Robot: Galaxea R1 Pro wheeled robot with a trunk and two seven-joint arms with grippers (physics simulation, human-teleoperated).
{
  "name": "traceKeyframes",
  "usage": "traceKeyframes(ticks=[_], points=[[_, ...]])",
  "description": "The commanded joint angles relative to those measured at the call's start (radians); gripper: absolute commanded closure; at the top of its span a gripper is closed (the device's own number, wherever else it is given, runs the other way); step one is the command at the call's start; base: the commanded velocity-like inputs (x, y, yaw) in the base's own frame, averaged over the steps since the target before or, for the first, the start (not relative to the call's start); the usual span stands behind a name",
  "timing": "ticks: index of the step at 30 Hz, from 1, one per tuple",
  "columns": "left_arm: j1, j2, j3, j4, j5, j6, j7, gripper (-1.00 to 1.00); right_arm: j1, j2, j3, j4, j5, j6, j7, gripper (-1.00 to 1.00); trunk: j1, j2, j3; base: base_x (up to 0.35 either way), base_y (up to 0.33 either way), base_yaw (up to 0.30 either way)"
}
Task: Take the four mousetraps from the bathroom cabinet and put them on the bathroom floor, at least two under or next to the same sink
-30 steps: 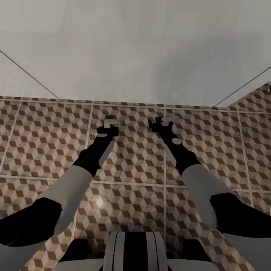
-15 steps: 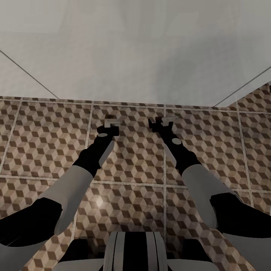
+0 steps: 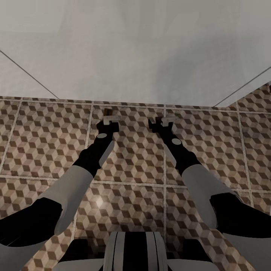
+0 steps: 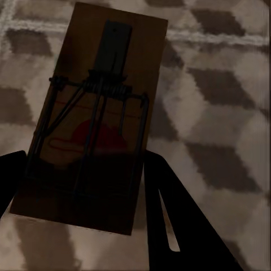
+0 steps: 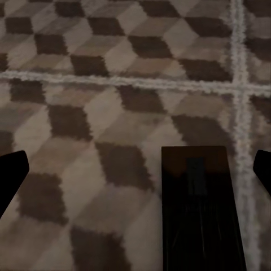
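Left gripper (image 3: 111, 121) reaches forward and down over the bathroom floor (image 3: 45, 143), near the foot of a pale grey wall (image 3: 135, 49). In the left wrist view its fingers (image 4: 186, 226) are partly closed, gripping a mousetrap (image 4: 93, 118) by its two sides. That mousetrap is held over the cube-patterned tiles, with its dark wire parts and red mark facing up. Both fingers touch the board.

Right gripper (image 3: 165, 121) reaches out beside the left one, also low over the tiles. In the right wrist view its fingertips (image 5: 12, 175) sit well apart at the two sides, so the jaws are wide. A second mousetrap (image 5: 197, 209) lies flat on the floor between them, just beside a light grout line (image 5: 240, 90).

No containers are in view.
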Motion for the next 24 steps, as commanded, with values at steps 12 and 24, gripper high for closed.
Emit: traceKeyframes(ticks=[12,24], points=[[0.000,0.002,-0.006,0.006,0.001,-0.016,0.010,1.00,0.000,0.004,0.000,0.005,-0.003,-0.004,0.003,-1.00,0.000,0.000,0.000,0.000,0.000,0.000],[0.000,0.002,-0.007,0.080,0.002,-0.019,0.010,1.00,0.000,0.006,0.000,0.007,-0.003,-0.009,0.004,-1.00,0.000,0.000,0.000,0.000,0.000,0.000]])
